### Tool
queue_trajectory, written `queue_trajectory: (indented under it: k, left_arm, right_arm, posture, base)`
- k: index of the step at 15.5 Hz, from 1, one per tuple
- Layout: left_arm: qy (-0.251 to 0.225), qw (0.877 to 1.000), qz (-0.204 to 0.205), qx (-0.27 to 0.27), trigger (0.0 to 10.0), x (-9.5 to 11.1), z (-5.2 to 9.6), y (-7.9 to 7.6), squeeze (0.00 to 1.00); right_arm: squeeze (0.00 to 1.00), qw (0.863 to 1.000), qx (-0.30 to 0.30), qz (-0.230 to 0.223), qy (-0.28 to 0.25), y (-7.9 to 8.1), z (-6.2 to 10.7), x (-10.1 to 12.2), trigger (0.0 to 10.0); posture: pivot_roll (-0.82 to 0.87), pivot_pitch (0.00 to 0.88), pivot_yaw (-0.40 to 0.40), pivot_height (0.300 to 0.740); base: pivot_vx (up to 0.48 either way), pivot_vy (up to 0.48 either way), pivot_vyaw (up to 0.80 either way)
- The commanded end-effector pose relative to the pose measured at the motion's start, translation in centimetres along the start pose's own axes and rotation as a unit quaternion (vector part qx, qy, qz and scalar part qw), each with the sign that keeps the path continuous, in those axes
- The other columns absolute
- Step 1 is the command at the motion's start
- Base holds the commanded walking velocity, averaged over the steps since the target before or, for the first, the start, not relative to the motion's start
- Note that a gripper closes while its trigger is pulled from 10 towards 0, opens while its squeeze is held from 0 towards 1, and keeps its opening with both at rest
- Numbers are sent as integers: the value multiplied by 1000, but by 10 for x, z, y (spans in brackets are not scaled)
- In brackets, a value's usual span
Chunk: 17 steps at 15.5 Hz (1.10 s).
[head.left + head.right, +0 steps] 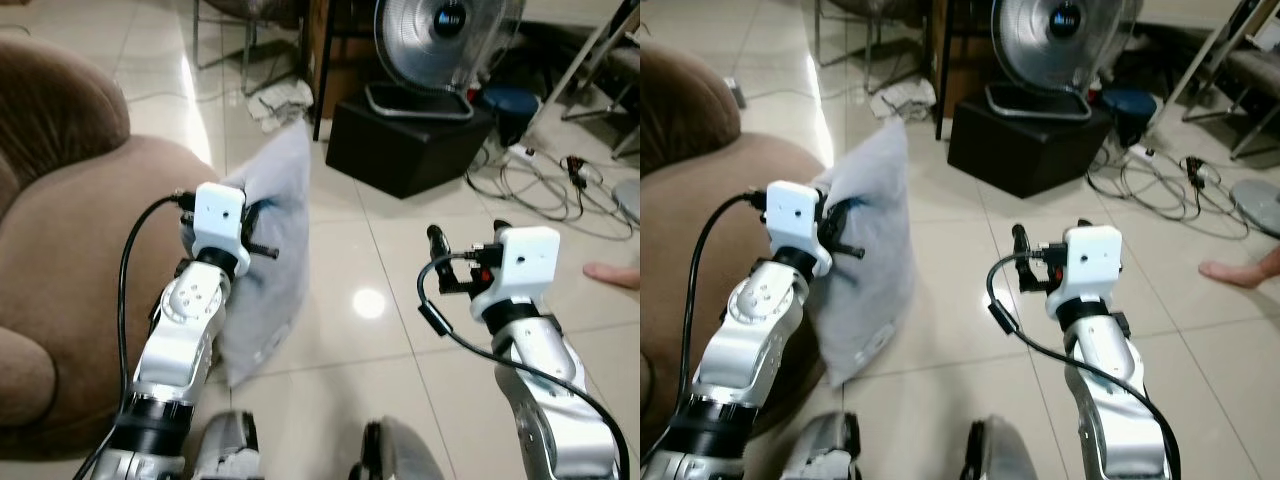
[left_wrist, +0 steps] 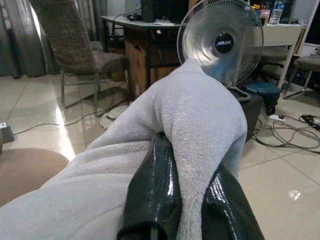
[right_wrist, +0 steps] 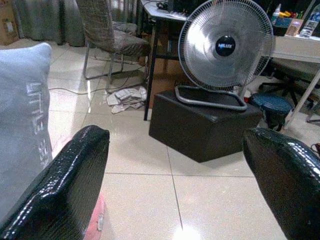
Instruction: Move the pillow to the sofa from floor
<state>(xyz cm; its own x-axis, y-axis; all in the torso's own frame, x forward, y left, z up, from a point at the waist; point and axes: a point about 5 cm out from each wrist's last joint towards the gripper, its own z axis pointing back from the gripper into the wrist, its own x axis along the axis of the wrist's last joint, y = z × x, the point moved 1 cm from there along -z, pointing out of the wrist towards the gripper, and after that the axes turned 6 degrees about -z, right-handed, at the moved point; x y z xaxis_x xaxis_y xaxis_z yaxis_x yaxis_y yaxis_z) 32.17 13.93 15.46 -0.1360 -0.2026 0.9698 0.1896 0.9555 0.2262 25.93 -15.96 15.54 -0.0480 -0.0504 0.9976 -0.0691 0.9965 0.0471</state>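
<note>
Bright, even indoor light. Glare streaks the glossy floor tiles [image 1: 190, 90], and a round lamp reflection [image 1: 369, 303] shines between the arms. Wrist views are soft, with near fingers [image 3: 65, 190] blurred.

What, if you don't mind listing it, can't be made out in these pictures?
- Pillow: part of its left side, head views, hidden behind the left arm.
- Person's foot: cut off by the right edge.
- Pillow lettering: right wrist view, too blurred to read.
- Left end effector: fingertips buried in pillow fabric, left wrist view.
</note>
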Motion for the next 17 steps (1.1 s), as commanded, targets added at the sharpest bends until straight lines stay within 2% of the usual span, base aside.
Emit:
queue_trajectory:
  k: [1, 5, 6, 7, 11, 14, 17]
  left_arm:
    - [-29, 999, -2, -19, 10000, 12, -2, -8, 0]
    - [-19, 999, -28, -24, 10000, 2, 0, -6, 0]
    - [-20, 999, -30, -21, 10000, 4, -1, -4, 0]
    - [-24, 999, -33, -20, 10000, 6, -1, -3, 0]
    - [-44, 997, -54, -19, 10000, 16, -4, 4, 0]
    - [-46, 997, -59, -11, 10000, 21, -10, 9, 0]
    - [-47, 997, -57, -16, 10000, 24, -18, 5, 0]
  right_arm:
    - [0, 1000, -11, 2, 4, -2, 1, 0, 10000]
    - [0, 999, -40, -7, 12, -10, 7, -9, 10000]
    - [0, 999, -25, 36, 29, -8, 6, -15, 10000]
    - [0, 998, -4, 52, 32, -2, 4, -16, 10000]
    - [0, 997, 43, 38, 43, 15, 3, -22, 10000]
    - [0, 997, 48, 40, 43, 17, 3, -25, 10000]
    - [0, 997, 41, 41, 44, 14, 2, -26, 10000]
  posture:
    - [23, 17, -93, 715]
    - [25, 14, -92, 740]
    - [32, 14, -92, 740]
    - [34, 13, -91, 740]
    - [55, 12, -89, 740]
    - [61, 7, -89, 740]
    - [64, 0, -86, 740]
  base:
    - [0, 0, 0]
    - [0, 0, 0]
    - [0, 0, 0]
    - [0, 0, 800]
    - [0, 0, 800]
    - [220, 0, 800]
    - [381, 0, 800]
